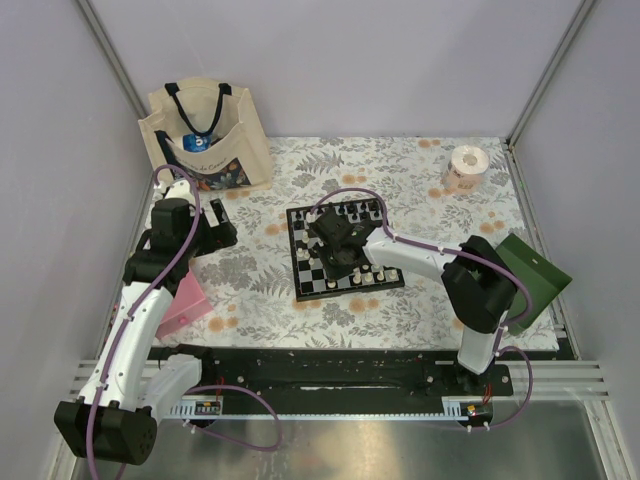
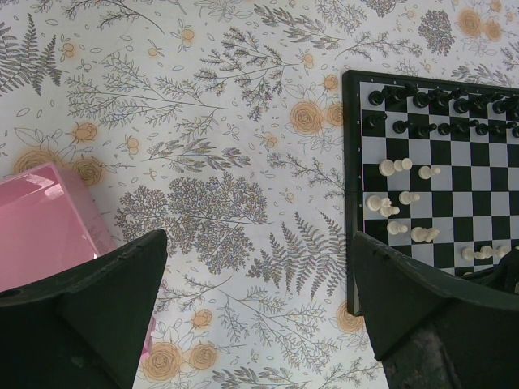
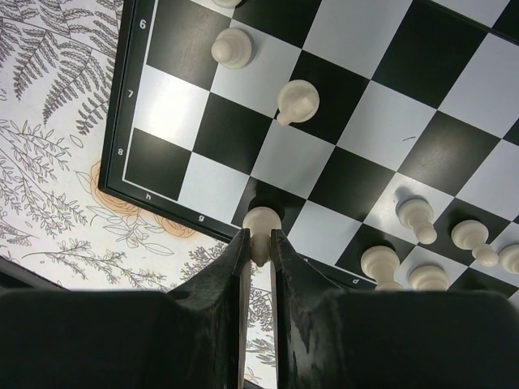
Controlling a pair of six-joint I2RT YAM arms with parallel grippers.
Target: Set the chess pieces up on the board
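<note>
item: small square chessboard [image 1: 303, 272], glossy black and white chequered squares, black border printed with letters and digits. you find it about mid-table on the flowered tablecloth [image 1: 260, 285], a little toward the right edge and slightly askew.

item: black plastic chessmen [image 2: 438, 102], tiny turned shapes, upright in two rows along the board's far edge.

item: cream-white chessmen [image 2: 397, 168], smooth and round-headed, scattered over the board's near half. they stand upright.

item: your right gripper [image 3: 259, 241], two matte black tapered fingers, reaching over the board. its jaws are pinched on one cream-white plastic chessman [image 3: 261, 220], whose rounded end shows beyond the fingertips. it sits at the lettered border beside the g, near a corner of the board. you cannot tell whether it touches the board.

item: your left gripper [image 2: 259, 243], broad dark wedge-shaped fingers, jaws spread wide with nothing between them. it hangs over bare tablecloth toward the table's left edge, apart from the board's left border.

item: pink box [image 2: 40, 215], glossy, rigid, square-cornered, near the table's left edge.

item: beige fabric tote bag [image 1: 205, 130], dark handles, upright at the far left corner.

item: dark green flat box [image 1: 535, 275], at the right edge, set at an angle.

item: pale roll [image 1: 466, 165], hollow centre, at the far right corner.
</note>
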